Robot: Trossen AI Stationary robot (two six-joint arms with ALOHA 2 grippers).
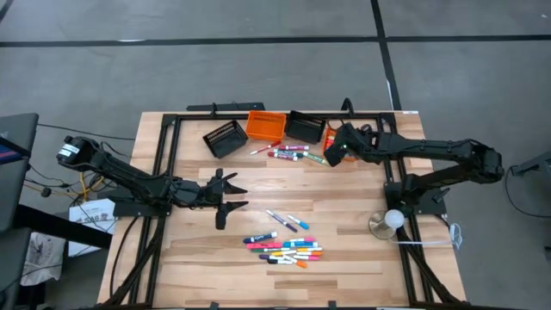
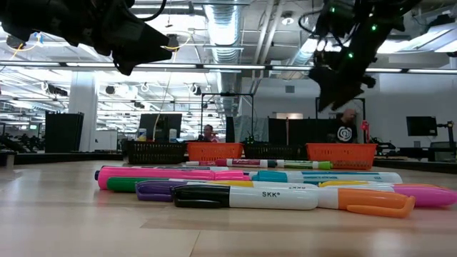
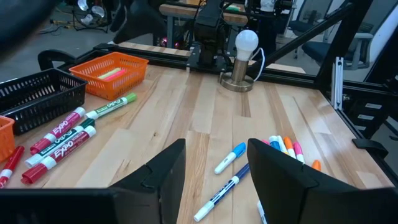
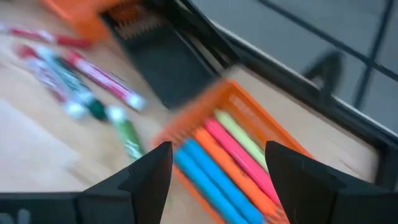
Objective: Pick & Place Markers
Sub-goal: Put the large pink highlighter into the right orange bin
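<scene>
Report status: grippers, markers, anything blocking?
Right gripper open, empty, over orange bin holding markers. Left gripper open, empty, mid-table. Loose markers remain on table. Nothing blocking.

We see a wooden table (image 1: 189, 258); markers (image 1: 288, 250) lie scattered; four bins (image 1: 265, 125) sit along its far edge; a lamp (image 1: 389, 222) stands at right.
</scene>
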